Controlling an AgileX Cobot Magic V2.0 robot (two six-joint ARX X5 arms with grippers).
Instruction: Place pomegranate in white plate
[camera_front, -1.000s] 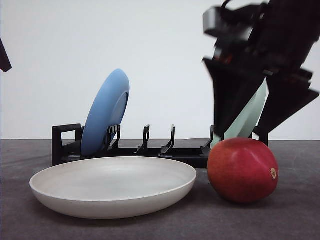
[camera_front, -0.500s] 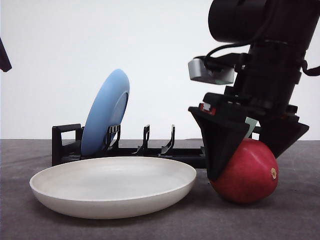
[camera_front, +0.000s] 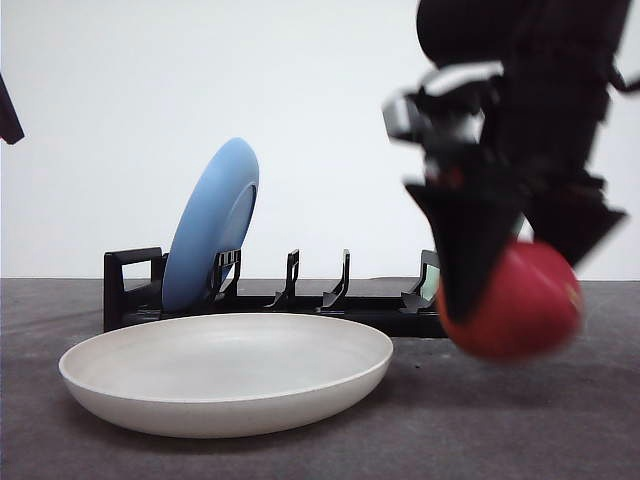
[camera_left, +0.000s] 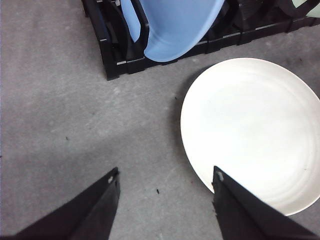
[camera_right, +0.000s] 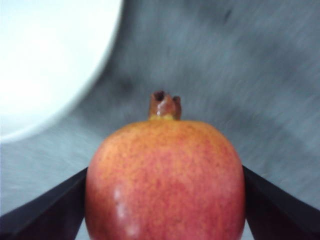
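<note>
The red pomegranate (camera_front: 515, 300) hangs just above the table, right of the white plate (camera_front: 120, 395), with my right gripper (camera_front: 520, 288) shut on it from above; both are motion-blurred. In the right wrist view the pomegranate (camera_right: 165, 175) sits between the dark fingers (camera_right: 45, 215), its crown pointing away, with the white plate (camera_right: 45, 60) off to one side. My left gripper (camera_left: 165, 210) is open over bare table beside the white plate (camera_left: 250, 130), holding nothing.
A black dish rack (camera_front: 130, 290) stands behind the plate, holding an upright blue plate (camera_front: 210, 225) and a pale green plate (camera_front: 432, 287) mostly hidden by the right arm. The same rack (camera_left: 112, 55) and blue plate (camera_left: 170, 25) appear in the left wrist view. Grey tabletop lies in front.
The right gripper came down around the pomegranate, shut on it, and has lifted it off the table. The left arm and plates have not moved.
</note>
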